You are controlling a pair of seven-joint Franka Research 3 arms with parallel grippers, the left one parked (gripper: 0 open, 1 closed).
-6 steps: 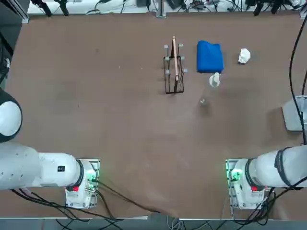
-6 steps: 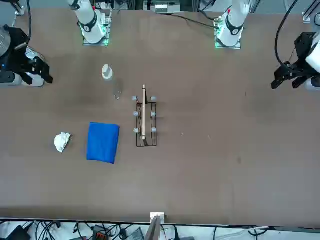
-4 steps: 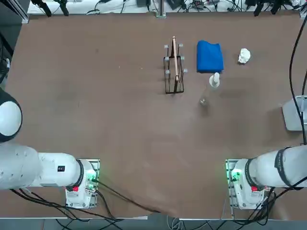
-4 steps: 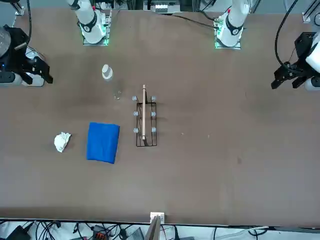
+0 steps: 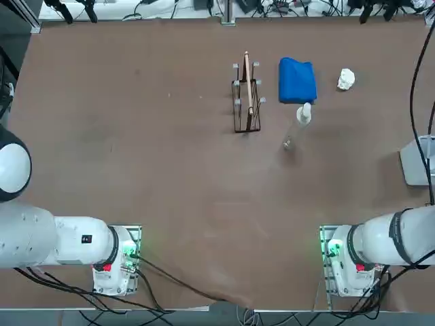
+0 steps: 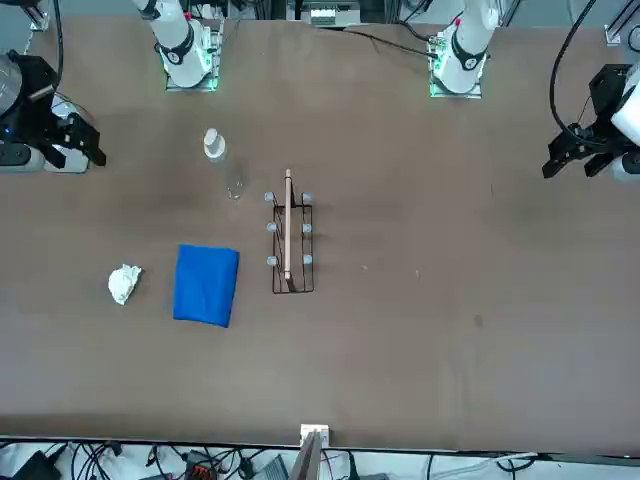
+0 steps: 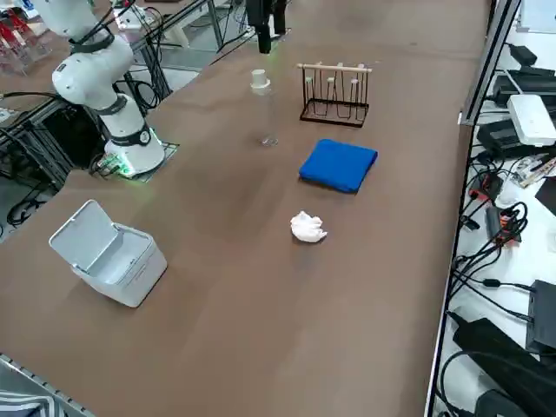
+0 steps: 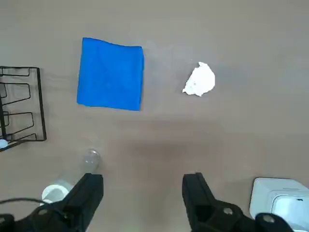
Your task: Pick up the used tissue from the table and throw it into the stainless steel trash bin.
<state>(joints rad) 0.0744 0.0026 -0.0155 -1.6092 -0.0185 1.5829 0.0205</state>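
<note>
Worktop [image 5: 136,136]: broad bare surface. One used tissue [image 5: 346,79] lies alone near the far edge on the right arm's side, well apart from one trash bin [image 7: 109,252], lid raised, near the right edge. One blue cloth [image 5: 297,81], one clear bottle [image 5: 303,114] and one wire rack [image 5: 246,98] stand beside it. Right claw [image 8: 143,193]: raised above the worktop, fingers spread wide, holding nothing.

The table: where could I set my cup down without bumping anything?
Most of the table is bare, especially away from the wire rack. It is crowded where the rack, blue cloth, bottle and used tissue cluster.
</note>
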